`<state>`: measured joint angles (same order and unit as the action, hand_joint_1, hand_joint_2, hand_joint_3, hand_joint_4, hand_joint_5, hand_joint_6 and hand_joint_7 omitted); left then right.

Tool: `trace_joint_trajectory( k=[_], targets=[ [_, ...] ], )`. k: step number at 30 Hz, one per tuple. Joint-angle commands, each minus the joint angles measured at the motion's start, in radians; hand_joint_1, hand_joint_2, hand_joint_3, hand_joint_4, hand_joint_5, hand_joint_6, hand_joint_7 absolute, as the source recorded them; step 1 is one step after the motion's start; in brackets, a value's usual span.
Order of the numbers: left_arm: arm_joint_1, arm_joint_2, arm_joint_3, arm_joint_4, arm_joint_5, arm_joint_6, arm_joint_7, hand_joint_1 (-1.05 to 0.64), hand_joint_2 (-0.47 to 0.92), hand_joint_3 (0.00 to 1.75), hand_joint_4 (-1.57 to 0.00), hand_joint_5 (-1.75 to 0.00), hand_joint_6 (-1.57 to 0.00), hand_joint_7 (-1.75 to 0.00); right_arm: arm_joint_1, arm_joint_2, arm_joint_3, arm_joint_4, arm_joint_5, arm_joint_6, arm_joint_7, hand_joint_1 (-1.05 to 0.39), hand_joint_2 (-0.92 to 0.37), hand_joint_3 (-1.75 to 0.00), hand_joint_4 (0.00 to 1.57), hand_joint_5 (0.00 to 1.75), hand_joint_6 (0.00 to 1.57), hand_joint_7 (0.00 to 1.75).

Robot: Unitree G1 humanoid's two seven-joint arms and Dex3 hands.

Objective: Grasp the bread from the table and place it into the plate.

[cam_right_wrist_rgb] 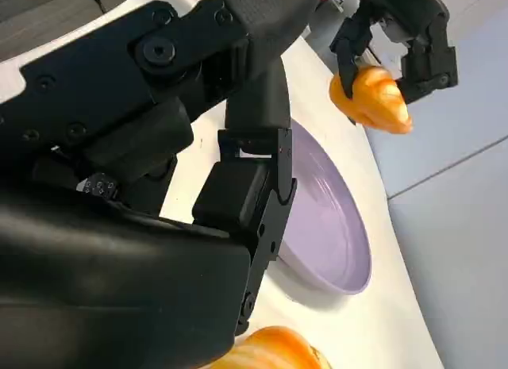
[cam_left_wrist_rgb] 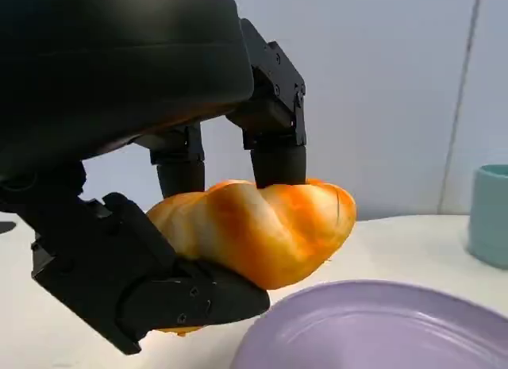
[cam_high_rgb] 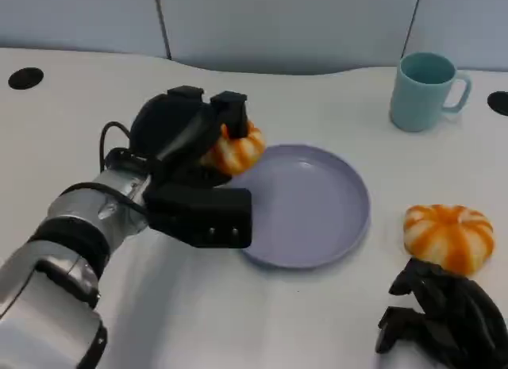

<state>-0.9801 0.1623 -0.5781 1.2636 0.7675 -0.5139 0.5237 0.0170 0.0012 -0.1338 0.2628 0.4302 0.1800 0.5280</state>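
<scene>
White table (cam_high_rgb: pixel 333 321) w/ pale grey-blue wall panels behind. Lilac plate (cam_high_rgb: pixel 317 218) mid-table, teal mug (cam_high_rgb: pixel 425 91) at the far right. My left hand (cam_high_rgb: pixel 190 159) is clamped on a bread (cam_high_rgb: pixel 234 151): fingers (cam_left_wrist_rgb: pixel 278 159) over the top, thumb under, held off the table at the plate's far-left rim. A second bread (cam_high_rgb: pixel 448 238) lies right of the plate. My right hand (cam_high_rgb: pixel 444 317) rests just beside it, fingers curled, holding nothing.

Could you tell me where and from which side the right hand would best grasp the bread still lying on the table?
Probably from above, fingers closing across the rounded sides of the bread on the table; it lies flat, domed, right beside the right hand.
</scene>
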Motion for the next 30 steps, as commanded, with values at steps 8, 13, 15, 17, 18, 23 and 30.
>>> trace_joint_trajectory(
  k=[8,13,15,17,18,23,30],
  targets=[
    [-0.038,-0.101,-0.032,0.007,0.008,-0.027,-0.023,-0.20,0.55,1.08,-0.92,-1.75,-0.71,-1.75,-0.007,0.012,0.003,0.010,-0.002,-0.011,-0.006,-0.86,-0.74,0.00,1.41,0.86,1.22,0.86],
    [-0.040,-0.137,-0.043,0.017,0.008,-0.027,-0.049,-0.25,0.57,1.03,-0.94,-1.75,-0.69,-1.75,-0.002,0.020,0.010,0.009,-0.012,-0.027,-0.007,-0.86,-0.75,0.00,1.43,0.84,1.22,0.84],
    [-0.040,-0.149,-0.047,0.020,0.008,-0.025,-0.051,-0.26,0.60,1.01,-0.95,-1.75,-0.70,-1.75,-0.001,0.023,0.014,0.008,-0.018,-0.032,-0.011,-0.87,-0.75,0.00,1.43,0.83,1.23,0.83],
    [-0.039,-0.160,-0.052,0.022,0.012,-0.014,-0.050,-0.25,0.61,1.04,-0.98,-1.75,-0.76,-1.75,0.001,0.024,0.019,0.005,-0.023,-0.034,-0.017,-0.88,-0.76,-0.01,1.44,0.83,1.23,0.83],
    [-0.038,-0.165,-0.056,0.023,0.014,-0.008,-0.058,-0.25,0.59,1.05,-0.98,-1.75,-0.76,-1.72,0.002,0.025,0.020,0.000,-0.023,-0.030,-0.019,-0.88,-0.75,-0.01,1.43,0.82,1.23,0.83],
    [-0.032,-0.181,-0.065,0.027,0.013,0.006,-0.087,-0.26,0.54,1.02,-0.96,-1.75,-0.74,-1.42,0.007,0.029,0.022,-0.003,-0.012,-0.032,-0.008,-0.85,-0.75,0.00,1.43,0.82,1.22,0.82],
    [-0.035,-0.188,-0.073,0.032,0.021,0.023,-0.115,-0.27,0.60,0.94,-0.95,-1.75,-0.73,-1.43,0.018,0.029,0.033,-0.029,-0.022,-0.021,-0.029,-0.87,-0.75,0.00,1.44,0.83,1.24,0.81]
  ],
)
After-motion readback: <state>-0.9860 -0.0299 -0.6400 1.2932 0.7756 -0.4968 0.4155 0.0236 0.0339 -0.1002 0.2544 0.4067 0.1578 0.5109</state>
